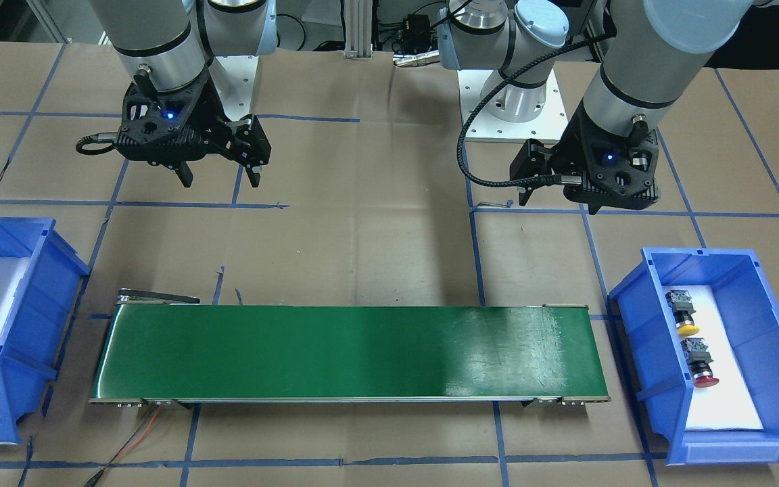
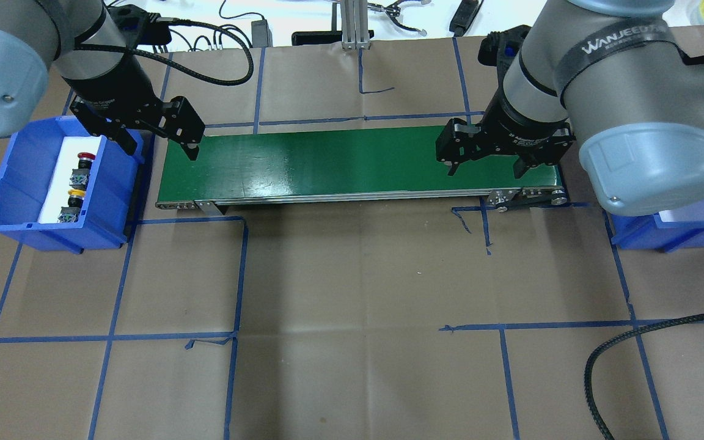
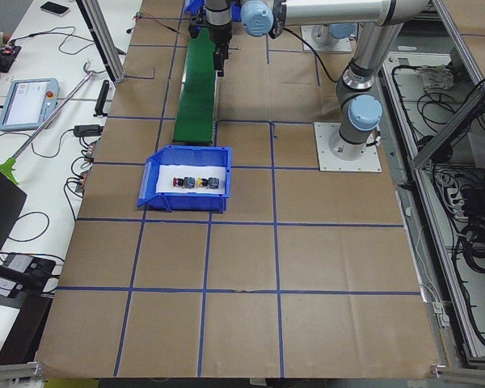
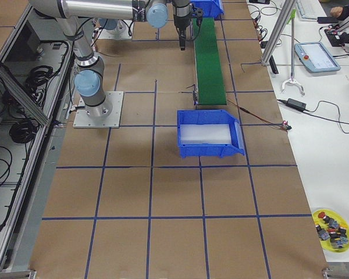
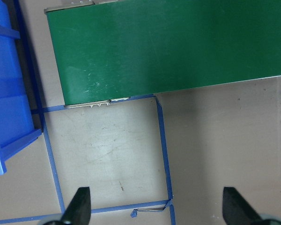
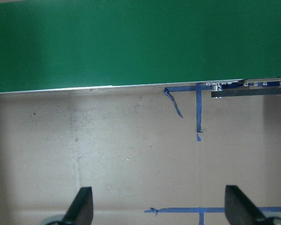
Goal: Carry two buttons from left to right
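Two are counted in the lower-right bin (image 1: 643,338): yellow button (image 1: 686,327), red button (image 1: 704,379). Left gripper (image 1: 558,203) and right gripper (image 1: 220,179) are held wide, empty.

Place: robotics lab.
Evidence: paper-covered tabletop (image 2: 352,293) taped in blue grid; green conveyor (image 2: 352,162); teach pendant (image 3: 28,103); loose cables (image 3: 471,242).

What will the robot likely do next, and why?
Probably swing the left gripper over the blue bin and lower it toward the yellow button. That one and the red button both lie there, and the gripper hangs open and empty nearby.
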`<control>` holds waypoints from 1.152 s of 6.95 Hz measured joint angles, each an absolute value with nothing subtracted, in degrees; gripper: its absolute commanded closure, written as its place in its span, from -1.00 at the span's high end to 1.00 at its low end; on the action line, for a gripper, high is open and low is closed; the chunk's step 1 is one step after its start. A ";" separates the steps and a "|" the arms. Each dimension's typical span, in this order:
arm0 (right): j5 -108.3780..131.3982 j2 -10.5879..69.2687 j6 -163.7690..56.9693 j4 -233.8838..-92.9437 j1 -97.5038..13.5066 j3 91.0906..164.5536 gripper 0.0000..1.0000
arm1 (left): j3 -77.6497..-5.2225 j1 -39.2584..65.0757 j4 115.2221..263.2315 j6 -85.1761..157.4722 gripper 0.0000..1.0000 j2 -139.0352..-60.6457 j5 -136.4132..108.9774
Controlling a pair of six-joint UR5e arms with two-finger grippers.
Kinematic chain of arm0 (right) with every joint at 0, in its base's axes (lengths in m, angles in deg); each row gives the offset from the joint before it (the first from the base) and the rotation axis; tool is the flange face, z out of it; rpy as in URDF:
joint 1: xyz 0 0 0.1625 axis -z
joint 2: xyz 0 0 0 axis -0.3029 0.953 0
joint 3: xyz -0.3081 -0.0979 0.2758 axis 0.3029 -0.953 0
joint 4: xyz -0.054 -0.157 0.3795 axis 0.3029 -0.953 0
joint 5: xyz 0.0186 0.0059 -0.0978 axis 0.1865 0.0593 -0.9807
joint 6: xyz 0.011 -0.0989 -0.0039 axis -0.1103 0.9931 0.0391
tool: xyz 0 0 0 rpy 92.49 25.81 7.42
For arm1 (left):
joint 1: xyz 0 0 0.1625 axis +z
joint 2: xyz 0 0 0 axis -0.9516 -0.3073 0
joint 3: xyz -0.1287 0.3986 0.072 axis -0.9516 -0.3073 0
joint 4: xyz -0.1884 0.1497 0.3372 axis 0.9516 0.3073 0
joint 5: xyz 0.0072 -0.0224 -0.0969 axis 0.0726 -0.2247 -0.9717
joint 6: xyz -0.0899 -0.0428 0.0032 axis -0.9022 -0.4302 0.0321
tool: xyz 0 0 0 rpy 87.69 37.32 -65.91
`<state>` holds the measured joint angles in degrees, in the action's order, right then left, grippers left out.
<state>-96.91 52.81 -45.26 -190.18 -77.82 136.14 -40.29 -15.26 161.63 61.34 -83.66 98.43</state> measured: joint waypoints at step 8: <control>-96.60 53.43 -45.22 -190.10 -77.84 136.14 1.00 | -40.14 -13.85 159.74 62.14 1.00 -83.22 98.19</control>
<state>-96.60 53.43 -45.22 -190.10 -77.84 136.14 -40.14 -13.85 159.74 62.14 -83.22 98.19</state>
